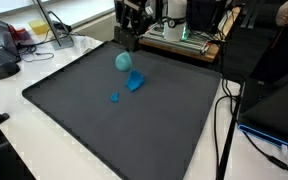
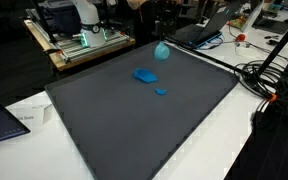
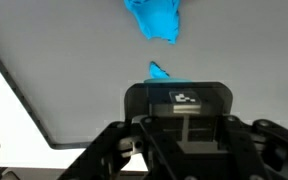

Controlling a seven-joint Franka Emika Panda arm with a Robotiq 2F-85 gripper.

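one blue scrap point(image 3: 156, 20) — narrow tip points toward the smaller bit point(image 3: 160, 71)

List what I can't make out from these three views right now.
Gripper: fingertips too small and dark in both exterior views; the wrist view shows only its housing, though the gripper is holding the teal ball.
Larger blue object: cut off by the wrist view's top edge; blurred.
Small blue piece: too small everywhere to identify.
Teal ball: mostly hidden in the wrist view.
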